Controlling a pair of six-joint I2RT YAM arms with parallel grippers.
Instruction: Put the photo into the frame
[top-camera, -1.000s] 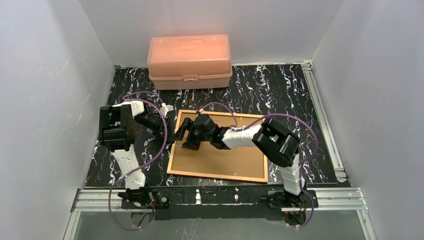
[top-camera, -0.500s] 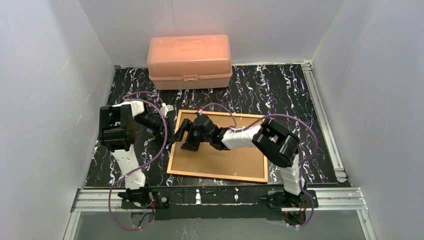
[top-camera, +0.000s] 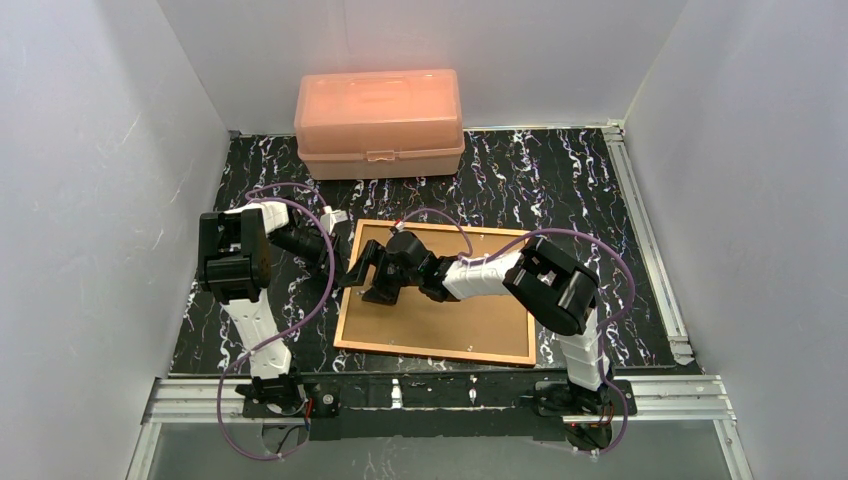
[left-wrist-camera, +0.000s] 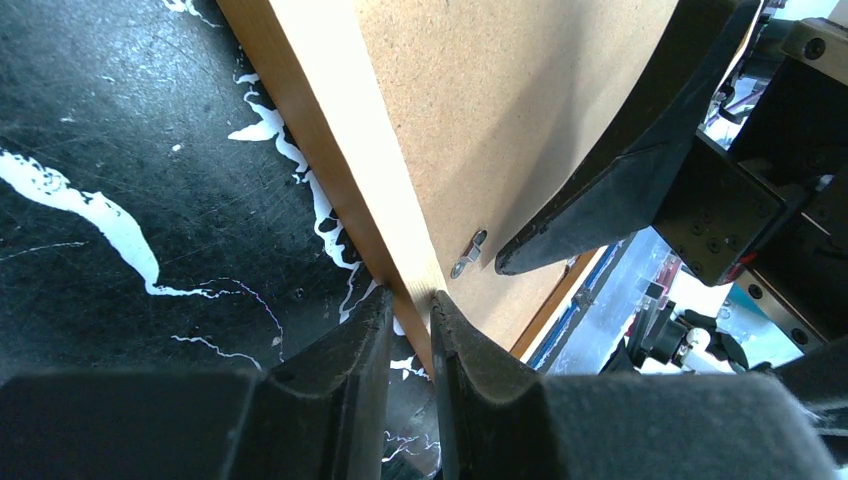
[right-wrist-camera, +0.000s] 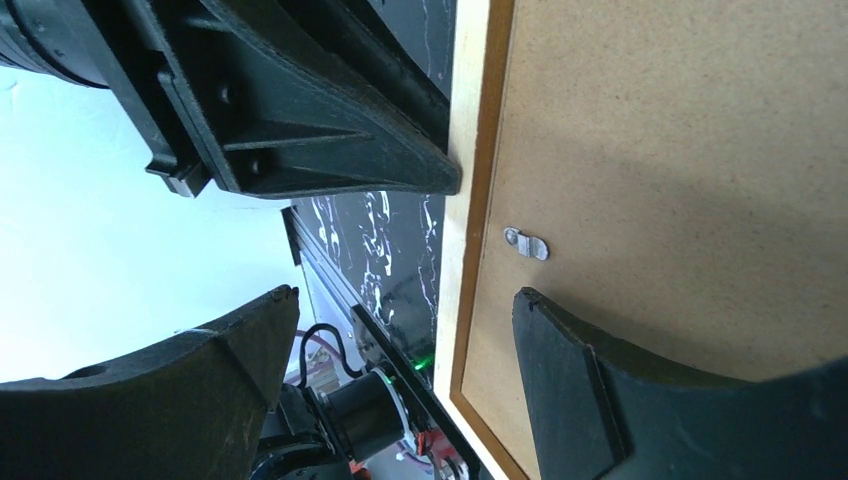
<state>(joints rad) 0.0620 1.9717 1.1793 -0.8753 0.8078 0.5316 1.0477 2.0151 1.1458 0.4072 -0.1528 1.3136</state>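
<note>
The frame (top-camera: 430, 352) lies face down on the table, its thin orange-brown border around the brown backing board (top-camera: 470, 310). The photo is not in view. My left gripper (top-camera: 345, 283) is shut on the frame's left border (left-wrist-camera: 340, 130), one finger on each side of the wood (left-wrist-camera: 412, 300). My right gripper (top-camera: 372, 275) is open over the frame's left part, straddling the border (right-wrist-camera: 470, 150) without holding anything (right-wrist-camera: 405, 295). A small metal clip (right-wrist-camera: 527, 243) sits on the backing board (right-wrist-camera: 680, 150) by its inner finger, and also shows in the left wrist view (left-wrist-camera: 468, 253).
A pink translucent plastic box (top-camera: 380, 120) stands at the back of the black marbled table (top-camera: 560, 170). White walls close in both sides. Metal rails run along the right edge (top-camera: 645, 240) and the front (top-camera: 440, 390).
My right gripper has edged slightly to the left over the frame's left edge. The left gripper and the frame have not moved.
</note>
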